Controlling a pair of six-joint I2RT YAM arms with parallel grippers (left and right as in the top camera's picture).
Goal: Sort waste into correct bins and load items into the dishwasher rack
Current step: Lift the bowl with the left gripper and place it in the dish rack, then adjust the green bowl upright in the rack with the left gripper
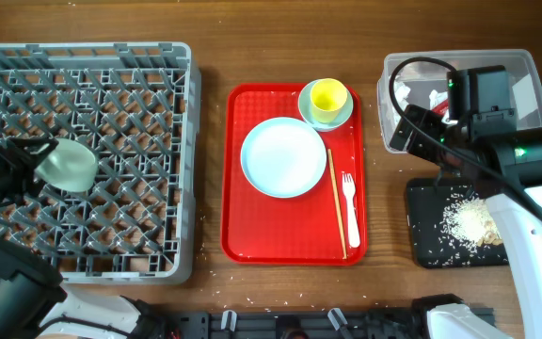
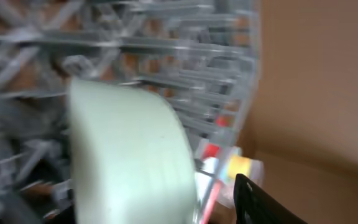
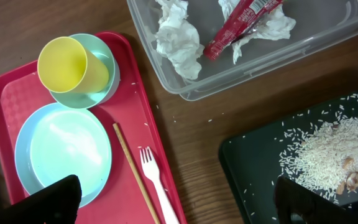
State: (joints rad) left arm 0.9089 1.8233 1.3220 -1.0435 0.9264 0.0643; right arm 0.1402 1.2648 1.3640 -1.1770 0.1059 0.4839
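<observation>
Bowl (image 1: 67,165), pale, stiff, likely light and slick, rests tilted on the dishwasher rack (image 1: 149,66) at left, the left gripper (image 1: 34,156) closing on its rim. The right gripper (image 3: 179,202) has its jaws spread wide.

Overhead is looking straight down; right wrist is sharing its red tray (image 3: 5,106), nearer; left is hugging the rack (image 2: 166,50).

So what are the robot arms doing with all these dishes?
They are tidying up. The left gripper is closing on a pale bowl at the grey rack. The right gripper is open and empty. Tissue and a red sachet lie in the clear tub, rice on the black tray. The plate, cup, fork and chopstick sit on the red tray.
</observation>
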